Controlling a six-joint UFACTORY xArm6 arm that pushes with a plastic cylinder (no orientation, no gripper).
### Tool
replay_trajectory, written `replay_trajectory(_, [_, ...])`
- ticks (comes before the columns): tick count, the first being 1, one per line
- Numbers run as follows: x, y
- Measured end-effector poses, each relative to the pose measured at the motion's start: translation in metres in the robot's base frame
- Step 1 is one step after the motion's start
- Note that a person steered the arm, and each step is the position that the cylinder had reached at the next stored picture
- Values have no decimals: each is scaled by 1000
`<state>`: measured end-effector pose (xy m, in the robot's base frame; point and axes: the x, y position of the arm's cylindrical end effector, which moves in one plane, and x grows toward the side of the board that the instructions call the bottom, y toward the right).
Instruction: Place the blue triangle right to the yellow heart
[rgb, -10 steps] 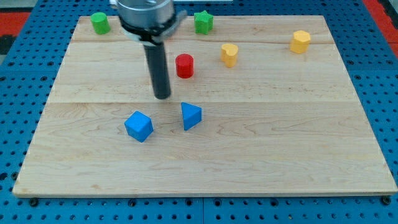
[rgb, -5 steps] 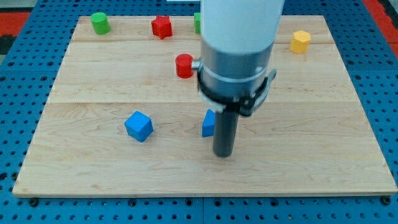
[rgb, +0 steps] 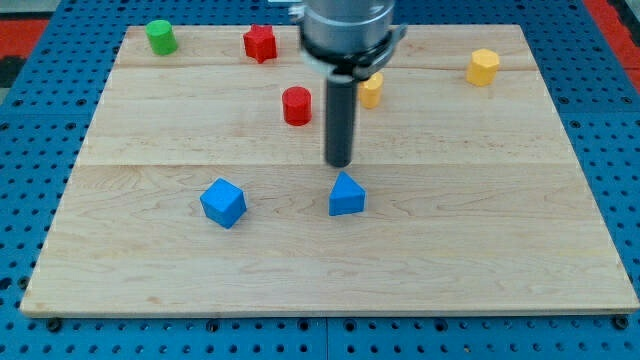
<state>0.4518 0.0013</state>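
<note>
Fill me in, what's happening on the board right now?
My tip sits just above the blue triangle in the view, a small gap between them. The yellow heart lies farther up, partly hidden behind the rod, so the triangle is not yet to its right. A blue cube sits to the view's left, and a red cylinder is left of the rod.

My tip (rgb: 340, 163) stands just beyond the blue triangle (rgb: 347, 195), with bare board to its right. The red cylinder (rgb: 296, 105) crowds my far left and the yellow heart (rgb: 370, 90) sits far right, partly behind my rod. The blue cube (rgb: 223, 203) blocks the near left.
</note>
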Motion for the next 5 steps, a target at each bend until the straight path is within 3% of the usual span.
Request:
replay_trajectory(1, [29,-52])
replay_trajectory(3, [35,38])
replay_trajectory(5, [90,96])
